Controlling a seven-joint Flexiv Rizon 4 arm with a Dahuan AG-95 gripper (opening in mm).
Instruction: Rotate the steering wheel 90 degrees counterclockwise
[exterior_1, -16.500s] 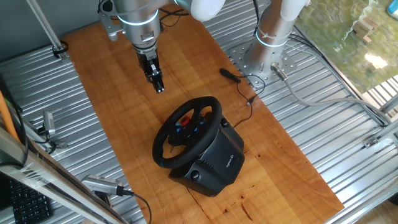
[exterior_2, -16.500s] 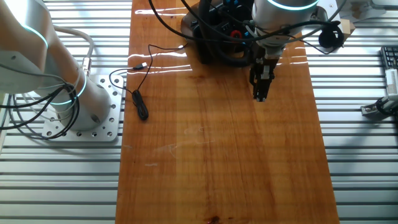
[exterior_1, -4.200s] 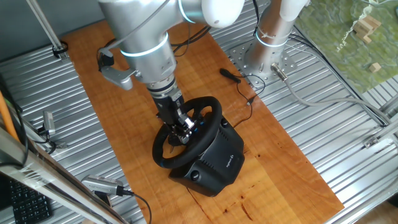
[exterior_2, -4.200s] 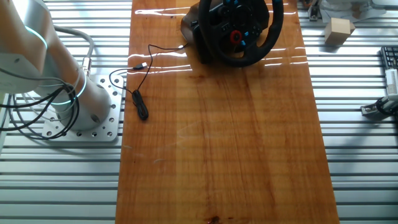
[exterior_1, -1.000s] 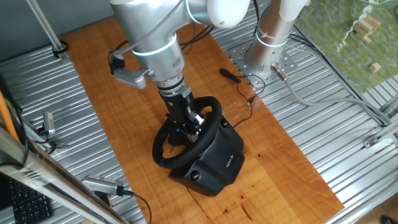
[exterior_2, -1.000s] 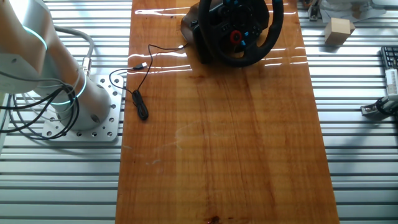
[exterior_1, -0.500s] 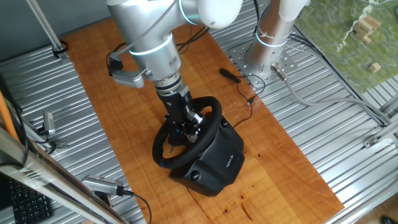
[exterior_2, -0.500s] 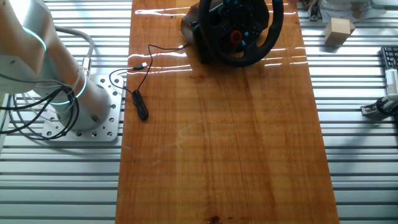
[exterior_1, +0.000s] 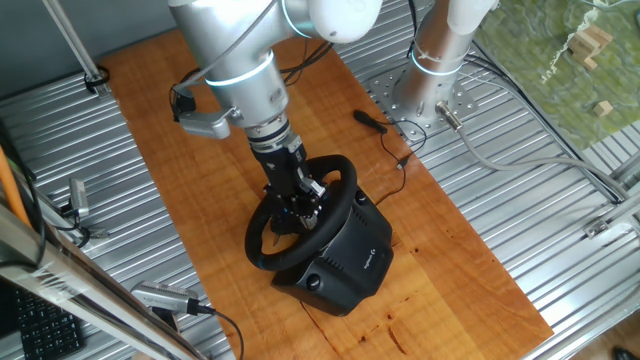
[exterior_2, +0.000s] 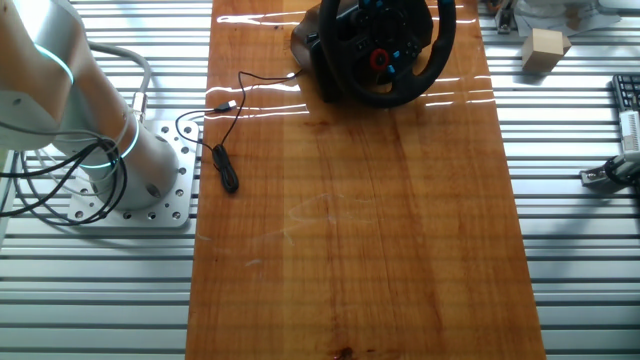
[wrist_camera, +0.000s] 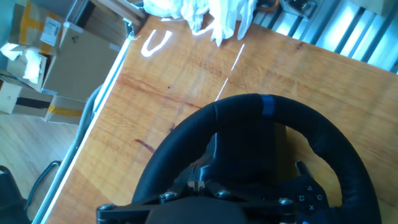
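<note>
A robotics lab: a silver robot arm (exterior_1: 240, 70) is standing bolted to a ribbed aluminium bench (exterior_2: 580, 280), which is carrying a wooden table (exterior_2: 360, 230), with cardboard boxes (wrist_camera: 68, 56) sitting beyond.

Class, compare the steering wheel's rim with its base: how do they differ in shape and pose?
The rim is a round open ring; the base is a solid boxy block. The rim stands tilted, facing up and away from the base, which sits flat on the table. The rim carries a blue stripe; the base shows none. Both are black.

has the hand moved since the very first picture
Yes. The hand moved from above the bare wooden board to the steering wheel, toward the black base.
</note>
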